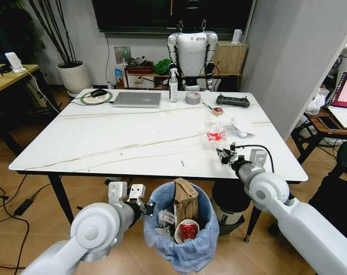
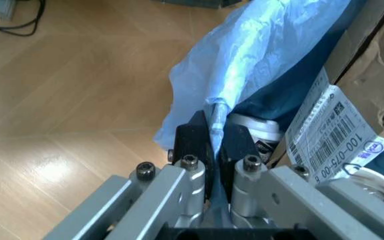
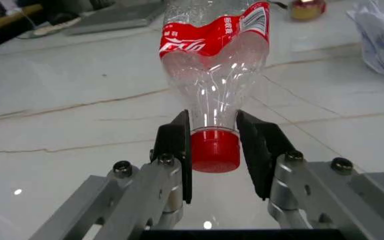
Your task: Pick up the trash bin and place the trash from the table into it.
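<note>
The glossy white table (image 1: 133,137) fills the middle of the head view, a grey laptop (image 1: 137,99) and tape roll (image 1: 193,98) near its far edge and crumpled white paper (image 1: 240,127) at centre right. Reaching in from the lower right, the right gripper (image 3: 213,150) has its jaws pinching the red-capped neck of a clear plastic bottle (image 3: 213,60) held just above the table. At bottom centre, below the near edge, the left gripper (image 2: 213,142) has its jaws pressed on the blue-bagged rim of the trash bin (image 1: 182,252), which holds cardboard and a cup.

arms: glossy white, rounded joints | left tool (image 2: 212,142): black pads, silver links, hex screws | right tool (image 3: 213,150): same
</note>
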`<state>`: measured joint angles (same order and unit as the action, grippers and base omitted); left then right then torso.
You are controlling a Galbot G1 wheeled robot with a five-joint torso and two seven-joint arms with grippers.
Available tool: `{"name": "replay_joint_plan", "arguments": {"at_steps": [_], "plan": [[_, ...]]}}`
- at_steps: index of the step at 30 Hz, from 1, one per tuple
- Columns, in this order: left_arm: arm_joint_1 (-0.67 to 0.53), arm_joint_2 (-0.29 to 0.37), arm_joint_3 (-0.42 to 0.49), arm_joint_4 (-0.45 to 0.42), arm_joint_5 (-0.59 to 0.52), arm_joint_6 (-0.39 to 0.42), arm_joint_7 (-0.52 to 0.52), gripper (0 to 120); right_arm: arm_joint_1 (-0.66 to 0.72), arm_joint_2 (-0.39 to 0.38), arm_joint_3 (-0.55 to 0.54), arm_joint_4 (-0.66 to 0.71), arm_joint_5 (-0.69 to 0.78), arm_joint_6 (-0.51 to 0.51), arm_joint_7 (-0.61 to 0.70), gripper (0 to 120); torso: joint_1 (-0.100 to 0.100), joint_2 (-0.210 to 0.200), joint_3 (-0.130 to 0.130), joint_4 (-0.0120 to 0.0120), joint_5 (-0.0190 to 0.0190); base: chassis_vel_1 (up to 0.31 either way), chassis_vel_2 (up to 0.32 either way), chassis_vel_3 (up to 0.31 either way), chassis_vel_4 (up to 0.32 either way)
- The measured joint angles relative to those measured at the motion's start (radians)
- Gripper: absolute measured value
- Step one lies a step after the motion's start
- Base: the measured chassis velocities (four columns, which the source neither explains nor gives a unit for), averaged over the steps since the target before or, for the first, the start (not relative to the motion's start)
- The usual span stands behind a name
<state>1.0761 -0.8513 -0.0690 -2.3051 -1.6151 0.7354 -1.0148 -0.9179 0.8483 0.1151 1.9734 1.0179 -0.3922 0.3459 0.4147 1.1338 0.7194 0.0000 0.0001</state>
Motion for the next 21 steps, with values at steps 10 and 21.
{"name": "replay_joint_plan", "arguments": {"at_steps": [10, 21], "plan": [[0.009, -0.001, -0.038, 0.001, -0.001, 0.000, -0.019, 0, -0.110, -0.060, 0.029, 0.181, -0.006, 0.115, -0.212, 21, 0.000, 0.000, 0.000, 0.0003, -0.0002, 0.000, 0.000, 0.000, 0.000], [-0.004, -0.014, -0.073, 0.019, -0.016, -0.012, -0.053, 0, -0.298, -0.116, 0.117, 0.276, -0.108, 0.220, -0.444, 21, 0.000, 0.000, 0.000, 0.0002, -0.0001, 0.000, 0.000, 0.000, 0.000]]}}
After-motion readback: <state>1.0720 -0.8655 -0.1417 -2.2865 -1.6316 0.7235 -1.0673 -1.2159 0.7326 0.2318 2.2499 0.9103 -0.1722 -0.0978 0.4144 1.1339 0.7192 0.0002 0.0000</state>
